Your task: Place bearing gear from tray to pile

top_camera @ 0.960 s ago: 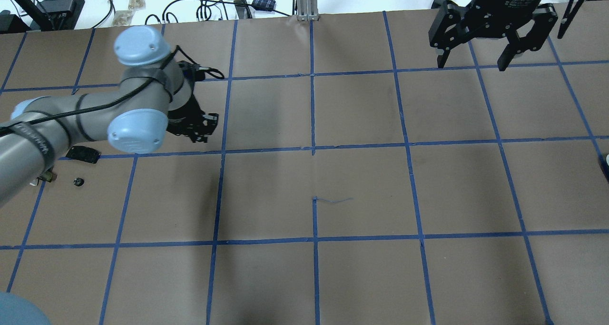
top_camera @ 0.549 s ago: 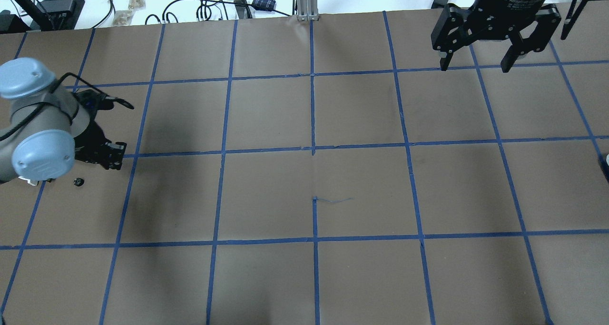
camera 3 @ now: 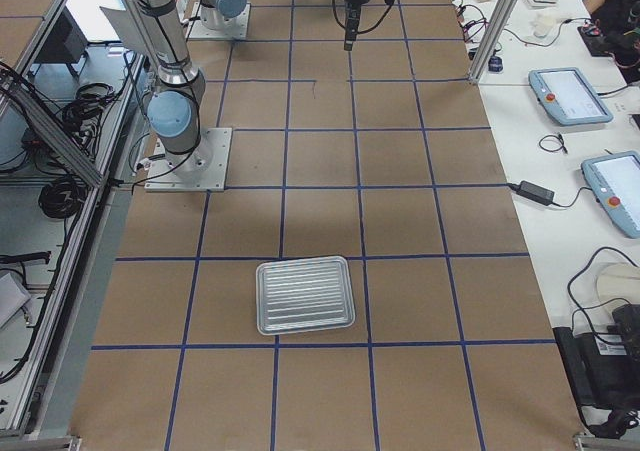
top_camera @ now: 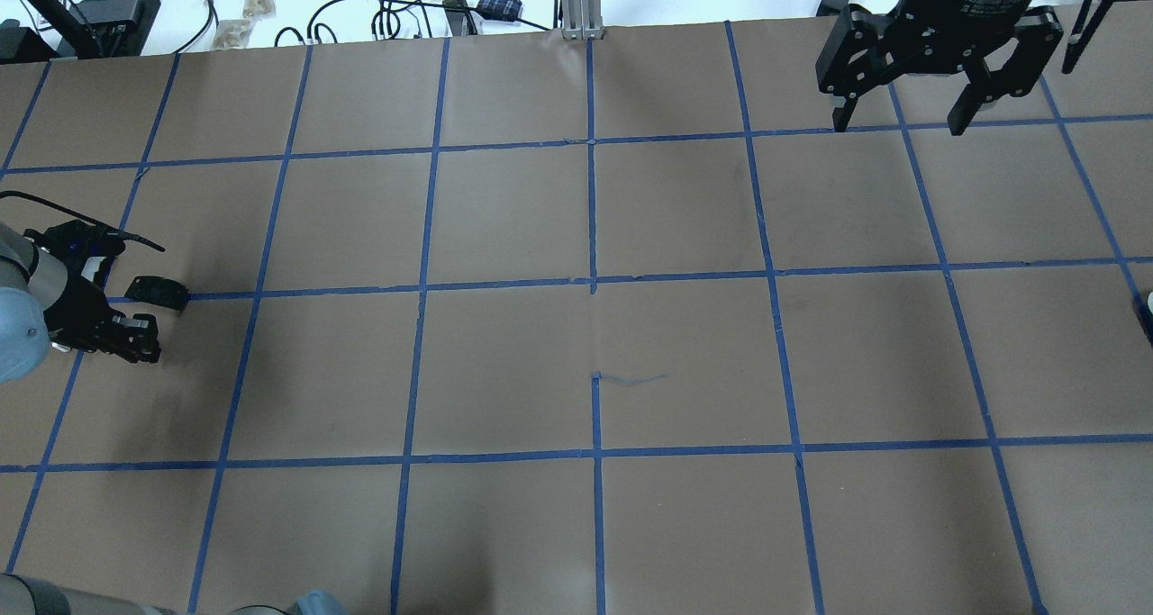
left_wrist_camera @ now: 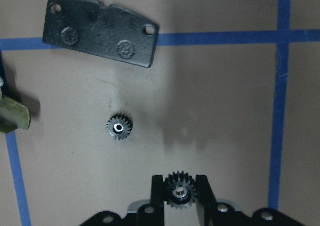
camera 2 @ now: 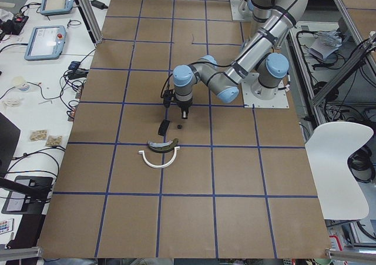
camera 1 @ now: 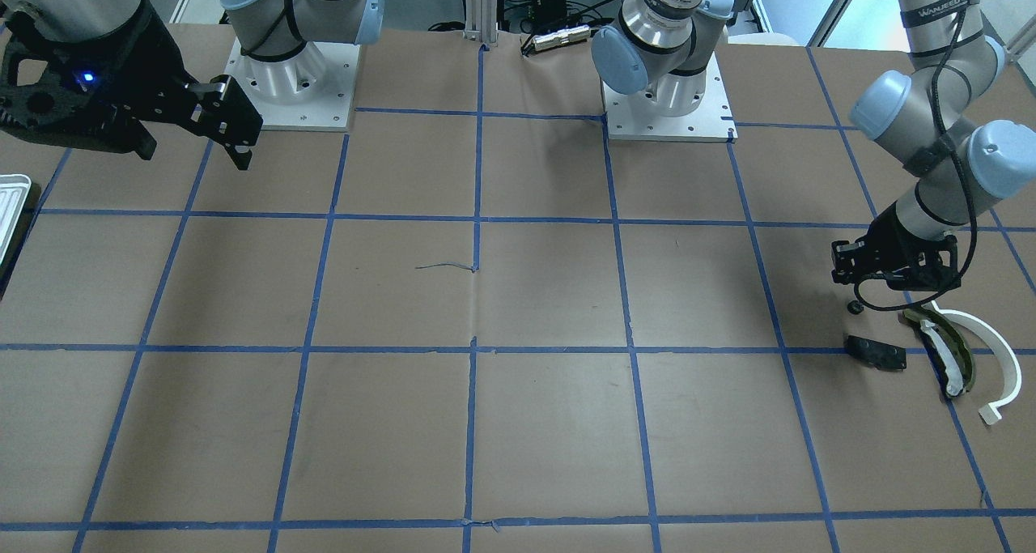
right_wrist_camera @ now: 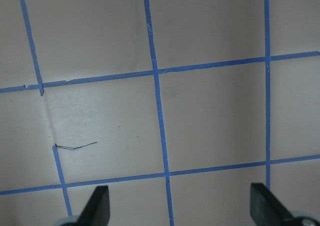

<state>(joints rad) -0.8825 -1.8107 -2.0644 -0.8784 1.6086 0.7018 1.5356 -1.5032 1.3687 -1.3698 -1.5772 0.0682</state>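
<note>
Jaws of left gripper pinched on bearing gear across its teeth, flat for a clean drop; hovering over tabletop near black plate of pile, beside another gear. Jaws of right gripper spread, empty, well apart from plate

A desk covered in brown paper is marked by a blue tape grid; a white chair and 2 pendants are seen alongside.

- We are seeing bright, even light falling on the table.
- Soft, faint shadows are lying across it.
- We are catching white glare beyond its far edge.
</note>
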